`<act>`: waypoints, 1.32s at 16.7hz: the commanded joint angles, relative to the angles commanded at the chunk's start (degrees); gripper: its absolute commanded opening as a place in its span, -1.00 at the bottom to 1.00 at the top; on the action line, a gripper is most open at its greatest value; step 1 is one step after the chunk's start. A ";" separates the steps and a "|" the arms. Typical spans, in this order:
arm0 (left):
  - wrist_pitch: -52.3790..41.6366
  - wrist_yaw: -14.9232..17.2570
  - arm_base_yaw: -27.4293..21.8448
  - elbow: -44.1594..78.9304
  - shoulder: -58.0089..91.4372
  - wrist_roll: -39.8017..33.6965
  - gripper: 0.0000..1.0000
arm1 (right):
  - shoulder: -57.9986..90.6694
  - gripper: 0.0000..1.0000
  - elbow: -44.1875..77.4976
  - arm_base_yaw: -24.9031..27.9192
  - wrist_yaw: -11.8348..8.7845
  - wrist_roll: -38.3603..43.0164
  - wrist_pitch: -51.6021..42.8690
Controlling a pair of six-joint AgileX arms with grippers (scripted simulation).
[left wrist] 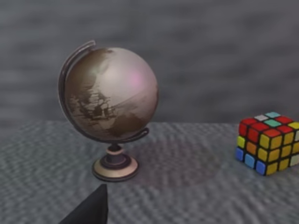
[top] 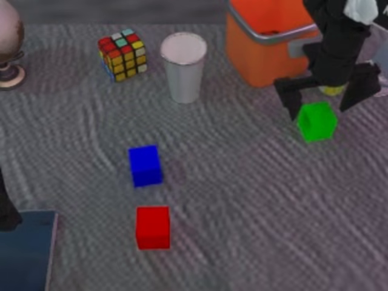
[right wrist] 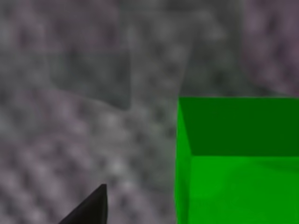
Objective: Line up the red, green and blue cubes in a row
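- The right gripper (top: 325, 102) hangs over the green cube (top: 317, 121), fingers spread wide, gripping nothing.
- The blue cube (top: 145, 165) and red cube (top: 153, 227) sit well apart from it.
- The left arm sits parked at the table's left edge; its fingers' state cannot be told.

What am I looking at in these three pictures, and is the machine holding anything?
It is a simulated table with two robot arms. One picture looks down from above; the other two come from cameras on each arm's wrist. On the table lie a red cube, blue cube, green cube, puzzle cube, white cup, orange bin and globe. The right end effector hovers open over the green cube, holding nothing. The left arm sits parked at the left edge.
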 joint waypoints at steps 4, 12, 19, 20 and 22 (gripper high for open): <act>0.00 0.00 0.00 0.00 0.00 0.00 1.00 | 1.11 1.00 -6.08 0.11 0.01 0.11 6.96; 0.00 0.00 0.00 0.00 0.00 0.00 1.00 | 1.17 0.40 -6.30 0.11 0.01 0.11 7.20; 0.00 0.00 0.00 0.00 0.00 0.00 1.00 | 1.17 -0.66 -6.30 0.11 0.01 0.11 7.20; 0.00 0.00 0.00 0.00 0.00 0.00 1.00 | 1.17 -0.81 -6.30 0.11 0.01 0.11 7.20; 0.00 0.00 0.00 0.00 0.00 0.00 1.00 | 1.17 -1.00 -6.30 0.11 0.01 0.11 7.20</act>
